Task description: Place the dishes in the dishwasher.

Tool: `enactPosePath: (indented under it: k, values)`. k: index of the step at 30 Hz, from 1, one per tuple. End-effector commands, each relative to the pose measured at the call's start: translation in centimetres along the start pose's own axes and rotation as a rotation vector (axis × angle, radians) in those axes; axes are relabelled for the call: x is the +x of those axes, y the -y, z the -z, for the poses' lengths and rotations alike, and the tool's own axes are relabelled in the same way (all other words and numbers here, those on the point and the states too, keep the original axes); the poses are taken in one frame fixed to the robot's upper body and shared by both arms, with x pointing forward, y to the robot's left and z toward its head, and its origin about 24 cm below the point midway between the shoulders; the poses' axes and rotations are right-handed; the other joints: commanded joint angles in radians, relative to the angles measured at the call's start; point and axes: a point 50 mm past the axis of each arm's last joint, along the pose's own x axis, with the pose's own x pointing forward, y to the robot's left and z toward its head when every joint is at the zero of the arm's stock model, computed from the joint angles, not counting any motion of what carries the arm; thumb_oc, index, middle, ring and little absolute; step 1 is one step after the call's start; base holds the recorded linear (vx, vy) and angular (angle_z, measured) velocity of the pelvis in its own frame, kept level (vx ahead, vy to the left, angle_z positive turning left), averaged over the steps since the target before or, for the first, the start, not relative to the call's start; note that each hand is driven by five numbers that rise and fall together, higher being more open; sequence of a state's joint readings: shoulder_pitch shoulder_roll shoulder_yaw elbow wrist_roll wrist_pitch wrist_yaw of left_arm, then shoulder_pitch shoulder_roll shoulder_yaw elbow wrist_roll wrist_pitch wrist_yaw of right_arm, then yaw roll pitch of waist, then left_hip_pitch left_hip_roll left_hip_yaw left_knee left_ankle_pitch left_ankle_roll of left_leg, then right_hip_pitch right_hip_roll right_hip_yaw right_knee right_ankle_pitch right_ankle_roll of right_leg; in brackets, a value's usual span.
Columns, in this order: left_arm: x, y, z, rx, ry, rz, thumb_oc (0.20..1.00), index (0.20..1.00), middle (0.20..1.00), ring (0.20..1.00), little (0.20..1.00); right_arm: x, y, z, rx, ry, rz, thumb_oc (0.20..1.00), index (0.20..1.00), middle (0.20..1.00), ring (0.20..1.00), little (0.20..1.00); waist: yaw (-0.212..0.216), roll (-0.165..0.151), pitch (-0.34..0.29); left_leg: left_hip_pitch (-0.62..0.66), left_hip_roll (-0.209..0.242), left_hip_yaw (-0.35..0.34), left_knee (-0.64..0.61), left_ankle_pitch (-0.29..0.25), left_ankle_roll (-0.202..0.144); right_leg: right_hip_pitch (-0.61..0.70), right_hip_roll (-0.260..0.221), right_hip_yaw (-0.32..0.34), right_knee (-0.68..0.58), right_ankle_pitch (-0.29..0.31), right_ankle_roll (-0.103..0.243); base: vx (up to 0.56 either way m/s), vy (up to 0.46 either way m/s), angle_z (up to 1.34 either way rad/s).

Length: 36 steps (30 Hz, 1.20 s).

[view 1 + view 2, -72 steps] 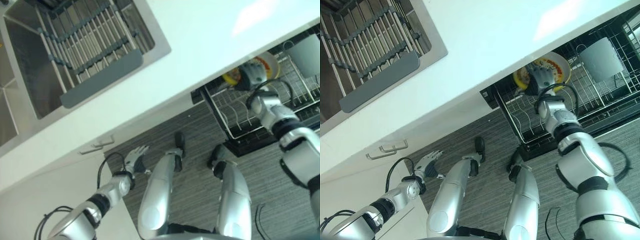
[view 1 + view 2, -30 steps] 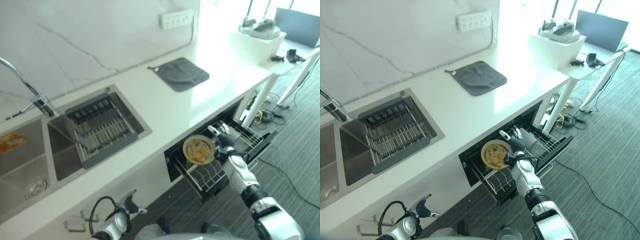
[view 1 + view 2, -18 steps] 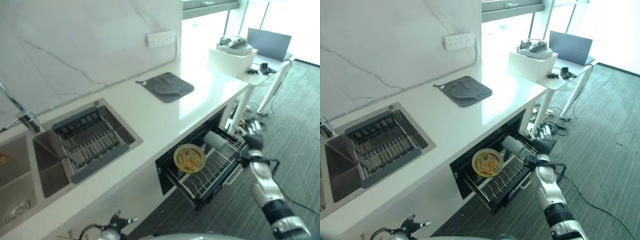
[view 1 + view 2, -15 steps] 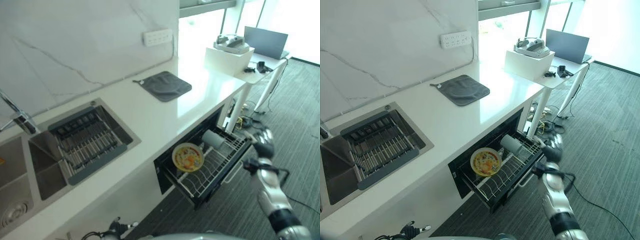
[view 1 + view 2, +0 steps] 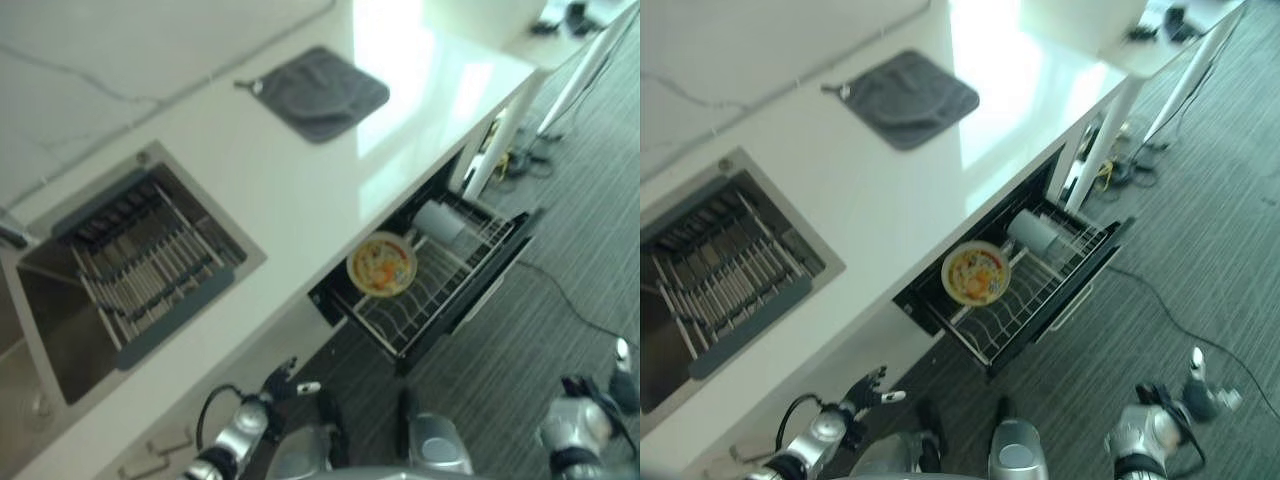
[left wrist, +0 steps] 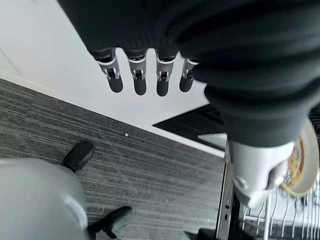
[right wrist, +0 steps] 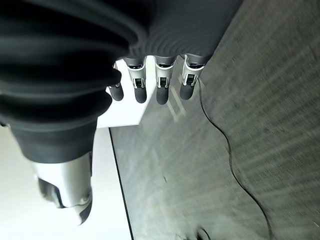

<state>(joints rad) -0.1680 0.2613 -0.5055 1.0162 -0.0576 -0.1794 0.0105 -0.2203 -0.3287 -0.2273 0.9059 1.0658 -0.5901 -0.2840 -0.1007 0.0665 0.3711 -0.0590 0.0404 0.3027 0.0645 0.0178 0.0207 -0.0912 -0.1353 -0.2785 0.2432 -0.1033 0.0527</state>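
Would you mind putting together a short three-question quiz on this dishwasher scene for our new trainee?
1. True or false: the plate lies face up in the pulled-out dishwasher rack.
2. What lies on the counter beyond the sink?
A. a grey mat
B. a cutting board
C. a kettle
3. Fill in: both the left hand and the right hand are ____ and hold nothing.

Key: 1 true. 2 A, the grey mat. 3 open.
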Motion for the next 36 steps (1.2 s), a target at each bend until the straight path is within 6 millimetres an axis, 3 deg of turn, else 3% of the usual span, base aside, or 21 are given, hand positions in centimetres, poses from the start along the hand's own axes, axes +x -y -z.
enactPosePath:
  k: [1,4,6,9,11,15,18,21,27,36]
  values:
    - [-0.2,1.1,0.4,0.021,0.009,0.004,1.0,1.0,1.0,1.0,1.0,0.0,-1.4,0.2,0.034,-0.07,-0.19,1.0,1.0,1.0,1.0,1.0,0.014,0.026,-0.031,0.082,-0.028,-0.028,0.058,-0.148,0.011,-0.002,0.017,0.012,0.197,-0.173,-0.03,-0.04,0.07,0.25]
    - [0.3,1.5,-1.1,0.062,0.058,0.019,1.0,1.0,1.0,1.0,1.0,0.1,-4.0,0.3,0.068,-0.099,-0.303,1.0,1.0,1.0,1.0,1.0,0.015,0.055,0.002,0.047,-0.033,-0.029,0.093,-0.14,0.006,-0.047,0.0,0.01,0.273,-0.196,-0.039,-0.04,0.098,0.22]
    - [0.6,1.7,-1.9,0.086,0.084,0.034,1.0,1.0,1.0,1.0,1.0,-0.4,-7.6,0.8,0.028,-0.17,-0.518,1.0,1.0,1.0,1.0,1.0,0.019,0.079,0.026,0.028,-0.039,-0.041,0.108,-0.132,0.001,-0.07,-0.009,0.013,0.306,-0.209,-0.048,-0.04,0.124,0.06]
    - [0.7,1.3,-2.4,0.124,0.108,0.054,1.0,1.0,1.0,1.0,1.0,-2.2,-11.5,2.5,-0.029,-0.345,-0.822,1.0,1.0,1.0,1.0,1.0,0.03,0.1,0.052,0.02,-0.046,-0.055,0.101,-0.117,-0.004,-0.079,-0.015,0.014,0.313,-0.212,-0.054,-0.02,0.088,-0.04]
    - [0.7,1.1,-2.3,0.146,0.112,0.061,1.0,1.0,1.0,1.0,1.0,-2.9,-12.4,2.9,-0.034,-0.413,-0.92,1.0,1.0,1.0,1.0,1.0,0.035,0.103,0.06,0.018,-0.048,-0.059,0.097,-0.112,-0.005,-0.082,-0.019,0.009,0.319,-0.214,-0.054,0.01,0.02,-0.01]
    - [0.5,0.5,-2.3,0.235,0.125,0.07,1.0,1.0,1.0,1.0,1.0,-3.1,-15.0,1.5,-0.054,-0.46,-1.14,1.0,1.0,1.0,1.0,1.0,0.058,0.099,0.082,-0.01,-0.048,-0.066,0.1,-0.098,-0.007,-0.105,-0.028,-0.01,0.338,-0.211,-0.053,-0.04,-0.011,0.15]
    - [0.5,0.0,-2.4,0.276,0.142,0.077,1.0,1.0,1.0,1.0,1.0,-4.4,-17.7,0.3,0.113,-0.576,-1.368,1.0,1.0,1.0,1.0,1.0,0.074,0.095,0.1,-0.031,-0.047,-0.068,0.1,-0.09,-0.006,-0.125,-0.028,-0.022,0.35,-0.208,-0.049,-0.07,-0.023,0.17]
    - [0.7,-0.4,-3.0,0.365,0.17,0.082,1.0,1.0,1.0,1.0,1.0,-5.6,-20.4,-1.3,0.12,-0.633,-1.565,1.0,1.0,1.0,1.0,1.0,0.094,0.083,0.125,-0.068,-0.042,-0.065,0.111,-0.084,-0.003,-0.152,-0.032,-0.043,0.363,-0.2,-0.044,-0.09,-0.064,0.14]
    - [0.5,-0.7,-3.0,0.484,0.205,0.076,1.0,1.0,1.0,1.0,1.0,-6.4,-24.4,-4.0,0.047,-0.583,-1.677,1.0,1.0,1.0,1.0,1.0,0.125,0.06,0.148,-0.107,-0.037,-0.066,0.121,-0.078,-0.002,-0.176,-0.027,-0.062,0.361,-0.184,-0.039,-0.01,-0.05,0.21]
    - [-0.2,0.0,-1.7,0.545,0.215,0.11,1.0,1.0,1.0,1.0,1.0,-8.3,-29.0,-6.0,-0.078,-0.518,-1.727,1.0,1.0,1.0,1.0,1.0,0.184,0.042,0.149,-0.109,-0.044,-0.119,0.098,-0.056,0.003,-0.153,-0.018,-0.054,0.295,-0.143,-0.028,0.13,0.09,0.07]
